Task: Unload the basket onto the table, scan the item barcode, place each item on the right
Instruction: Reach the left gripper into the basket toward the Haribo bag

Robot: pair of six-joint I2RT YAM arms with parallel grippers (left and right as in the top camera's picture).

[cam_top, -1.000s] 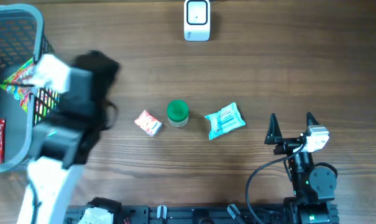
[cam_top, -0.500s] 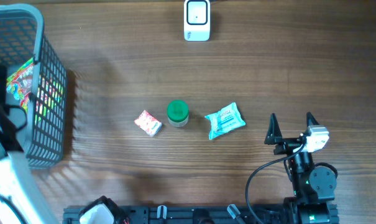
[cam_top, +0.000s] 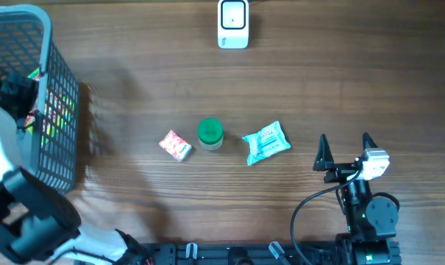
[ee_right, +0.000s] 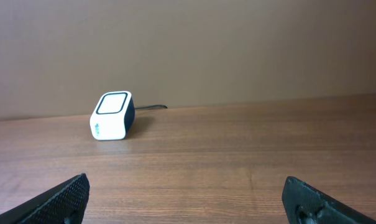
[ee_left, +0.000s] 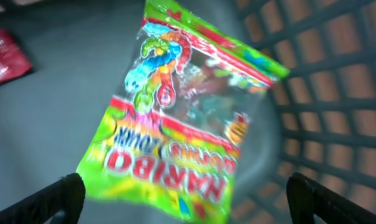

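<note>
Left claw [ee_left: 186, 202]: jaws at full spread, nothing between them. Only the two dark tips show, at the lower corners of the left wrist view.

Item, by my reading: the bag [ee_left: 181, 134] of sweets. It lies flat on the floor of the basket [cam_top: 60, 110], which stands at the upper left of the overhead view. The bag sits directly ahead of and below the left claw, centred between the tips and not touching either.

Long axis of the bag: diagonal in the wrist view, from upper right to lower left, so it is oblique to the line joining the tips. Judgement: either the wrist turns before closing, or the grip lands across a corner.

Nearer arm: the left one, already inside the basket. Right claw [cam_top: 345, 151]: equally wide open and empty, at the lower right of the overhead view, well apart from the basket.

Scanner [cam_top: 232, 23]: top centre of the table, well apart from the bag, and ahead and to the left in the right wrist view.

Writing: "HARIBO" in red edged with white, upside down in the wrist view. The line of print next to it is too blurred to read. A gummy-worm picture sits toward the bag's upper end. A red pack [ee_left: 4, 59] is at the upper left, with nothing legible on it.

Also on the table, mid-frame and in a row: a small pack [cam_top: 176, 145], a green-lidded jar [cam_top: 209, 133] and a blue packet [cam_top: 266, 142]. Their print is too small to read.
</note>
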